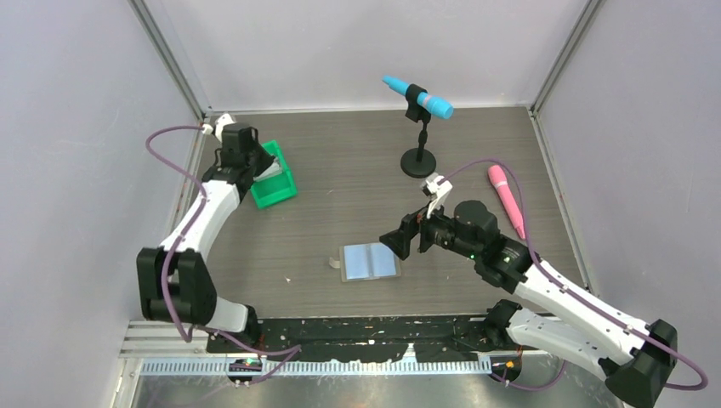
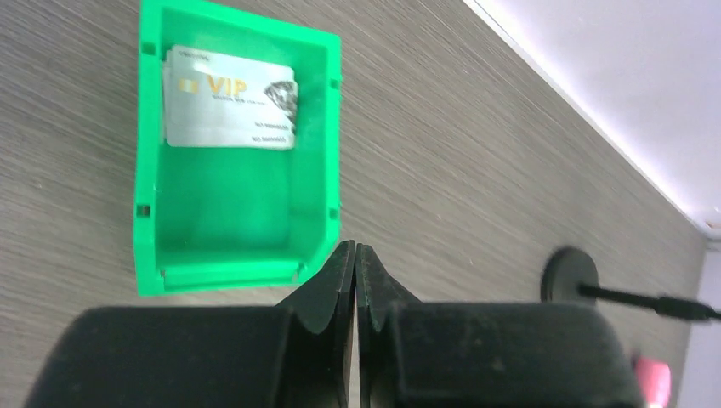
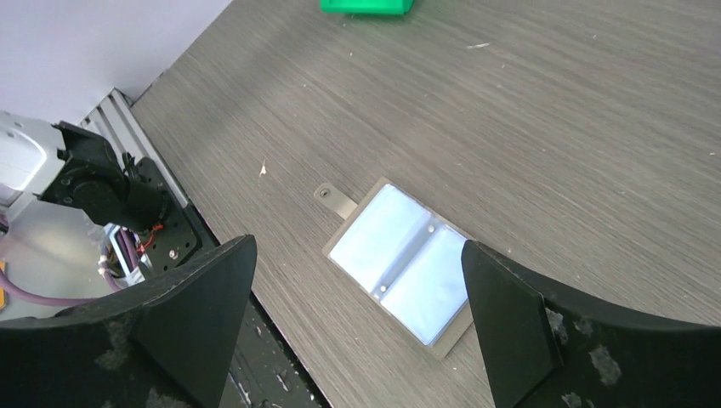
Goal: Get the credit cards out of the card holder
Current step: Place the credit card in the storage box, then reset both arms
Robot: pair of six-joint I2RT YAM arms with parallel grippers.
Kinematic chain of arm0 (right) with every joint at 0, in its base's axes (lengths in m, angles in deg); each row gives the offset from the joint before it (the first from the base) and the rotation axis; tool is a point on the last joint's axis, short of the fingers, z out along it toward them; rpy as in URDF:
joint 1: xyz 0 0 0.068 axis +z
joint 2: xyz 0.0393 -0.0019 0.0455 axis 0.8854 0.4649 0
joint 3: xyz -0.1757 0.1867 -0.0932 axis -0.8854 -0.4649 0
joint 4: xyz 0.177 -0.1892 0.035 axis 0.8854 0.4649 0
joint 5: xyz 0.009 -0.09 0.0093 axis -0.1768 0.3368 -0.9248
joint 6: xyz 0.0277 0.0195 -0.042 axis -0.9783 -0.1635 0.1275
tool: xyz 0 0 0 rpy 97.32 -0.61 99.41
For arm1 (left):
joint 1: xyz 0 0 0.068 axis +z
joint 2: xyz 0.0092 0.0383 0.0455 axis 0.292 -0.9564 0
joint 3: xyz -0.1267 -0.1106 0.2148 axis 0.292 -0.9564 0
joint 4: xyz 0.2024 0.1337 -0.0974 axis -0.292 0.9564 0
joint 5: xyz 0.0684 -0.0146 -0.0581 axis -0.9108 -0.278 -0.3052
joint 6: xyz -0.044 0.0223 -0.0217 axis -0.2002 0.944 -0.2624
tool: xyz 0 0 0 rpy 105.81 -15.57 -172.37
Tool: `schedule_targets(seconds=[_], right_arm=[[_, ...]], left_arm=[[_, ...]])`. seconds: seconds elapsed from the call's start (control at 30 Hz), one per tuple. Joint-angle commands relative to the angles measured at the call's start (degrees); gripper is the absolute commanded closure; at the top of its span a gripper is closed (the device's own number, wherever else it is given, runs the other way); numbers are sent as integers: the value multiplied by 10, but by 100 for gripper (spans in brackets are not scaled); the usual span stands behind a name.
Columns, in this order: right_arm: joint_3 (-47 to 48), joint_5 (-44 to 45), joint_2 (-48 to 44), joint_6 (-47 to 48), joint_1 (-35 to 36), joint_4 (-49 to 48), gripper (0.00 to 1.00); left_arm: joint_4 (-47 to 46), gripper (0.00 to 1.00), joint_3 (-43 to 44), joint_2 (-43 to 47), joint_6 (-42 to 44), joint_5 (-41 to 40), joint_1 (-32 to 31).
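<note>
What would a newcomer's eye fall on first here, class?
The bright green bin, far left on the table, with VIP cards lying inside. Then the card holder, open flat mid-table with pale blue pockets up, and the blue microphone on its stand at the back.

The two scuffed black fingers [image 3: 200, 314] of the right gripper [image 3: 357, 245] are seen spread wide at the lower edge, raised above the grey wood-grain desk [image 3: 527, 127]. Between them in the view, a flat grey bifold card holder [image 3: 400, 259] is laid open on the desk, its pale blue pockets turned upward. A small grey tab [image 3: 334, 200] projects from its upper-left edge. A green plastic bin [image 3: 366, 5] is cut off by the top edge, well apart from the holder. A small white speck [image 3: 263, 170] is seen near the tab.
</note>
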Motion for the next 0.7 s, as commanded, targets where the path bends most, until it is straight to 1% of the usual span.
schedule_targets(seconds=[0.0,0.1,0.13,0.2,0.3,0.43,0.47,0.5,0.53,0.57,0.67], right_arm=[[17,54,-56,-9,-1,18,1],[13,104,-91,-27,-1,35,1],[14,137,-103,-41,-1,45,2],[16,187,-113,-56,-1,60,3],[25,249,-117,-63,-1,85,3],[31,302,-114,-77,-2,124,5],[30,306,-115,-77,-1,133,5],[28,315,-116,-79,-1,137,5],[28,321,-116,-80,-1,147,5],[27,331,-119,-85,-1,155,5],[20,337,-125,-93,-2,161,5]], left_arm=[[32,93,-36,78,69,95,-10],[44,88,-62,141,99,139,-35],[48,86,-68,160,107,153,-45],[63,82,-79,202,119,189,-64],[75,77,-108,255,124,212,-97],[69,50,-149,330,118,241,-134],[69,40,-157,346,117,248,-142],[70,24,-163,360,116,261,-148],[74,4,-168,373,115,276,-153],[82,1,-172,383,114,287,-155],[85,0,-190,416,112,314,-159]])
